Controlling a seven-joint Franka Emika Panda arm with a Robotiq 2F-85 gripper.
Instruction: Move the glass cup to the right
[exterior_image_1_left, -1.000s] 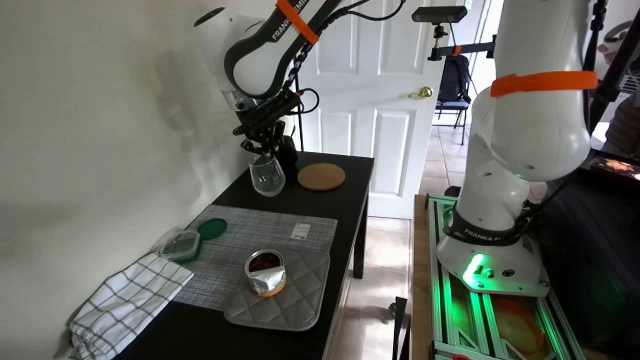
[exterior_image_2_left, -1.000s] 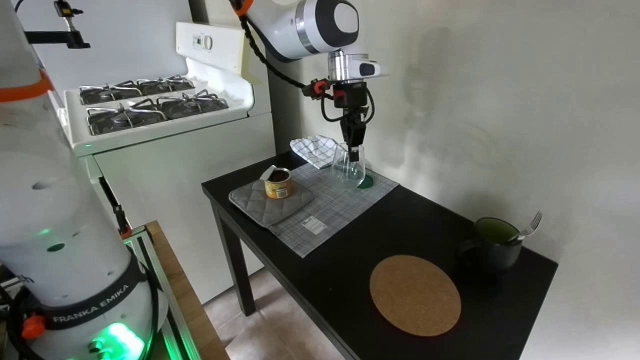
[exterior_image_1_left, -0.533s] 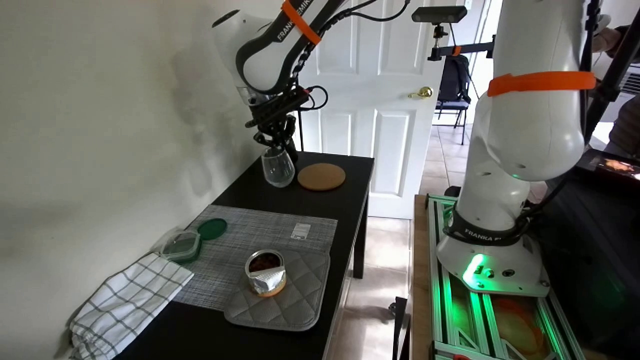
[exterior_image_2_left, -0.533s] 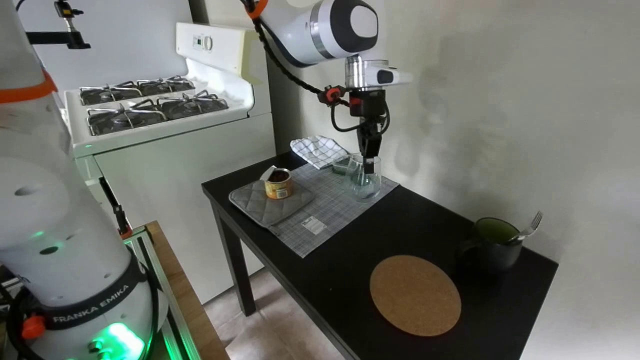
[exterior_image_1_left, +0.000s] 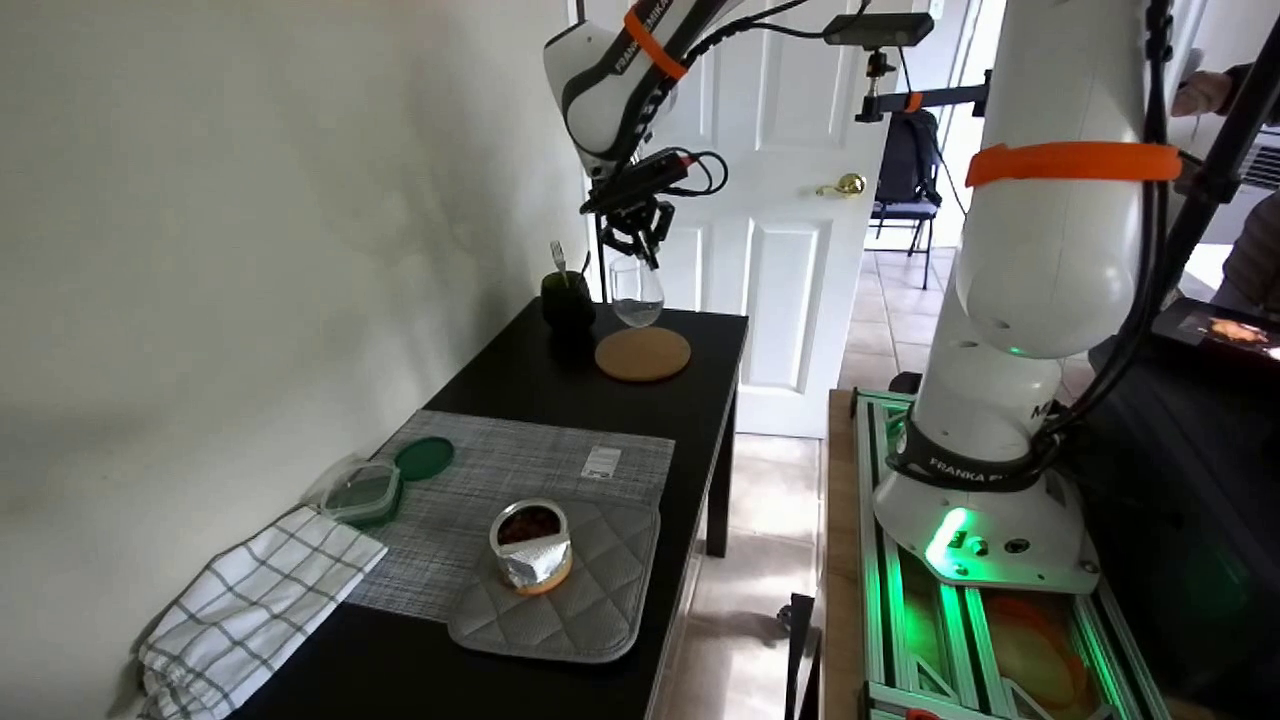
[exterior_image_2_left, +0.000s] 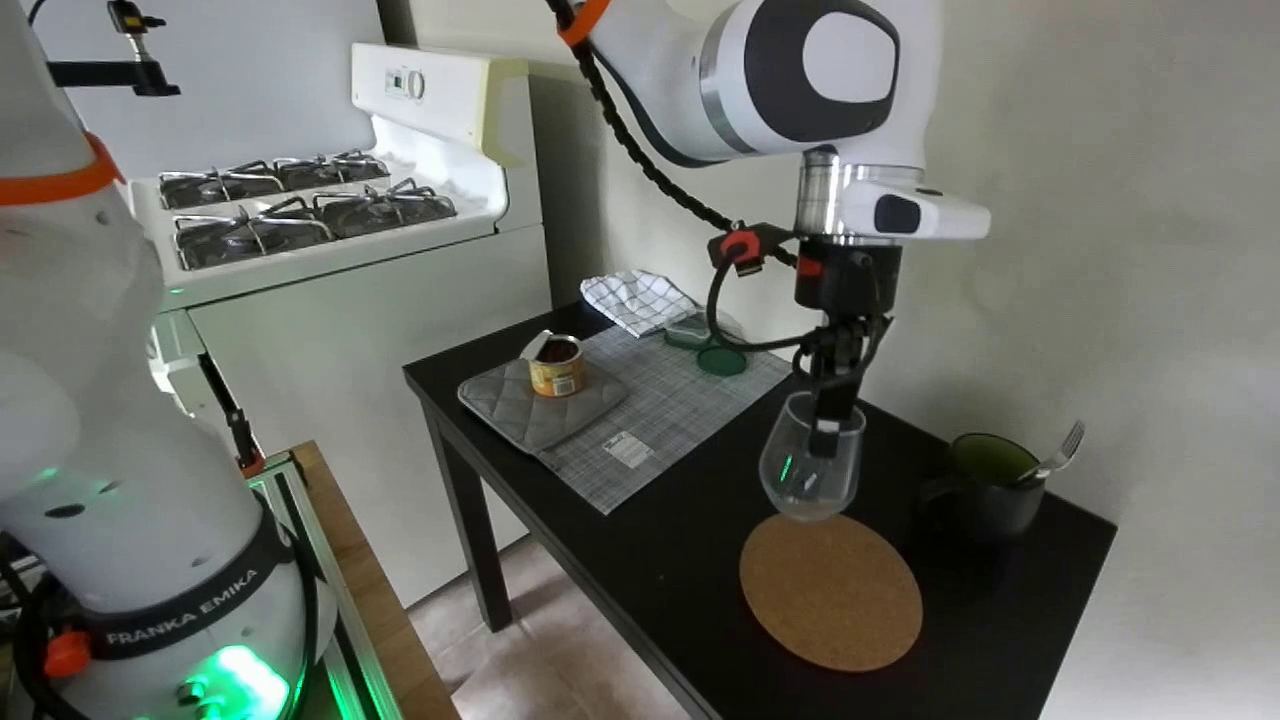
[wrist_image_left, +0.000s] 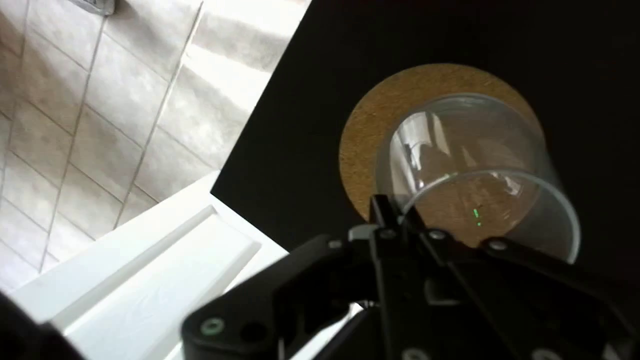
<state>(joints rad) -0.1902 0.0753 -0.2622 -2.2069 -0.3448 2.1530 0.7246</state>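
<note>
Glass cup has moved, rim pinched by end effector.

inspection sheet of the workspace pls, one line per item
surface: black table, partly under a grey placemat
job's things: glass, held tilted, apparently above the cork disc
clutter: opened can on a pot holder, checked towel, green lid, plastic container, mug holding a fork
gripper: shut on one side of the glass
cables: black cable beside the arm, with a loop near the gripper
surroundings: stove, white door, wall, someone's hand
</note>
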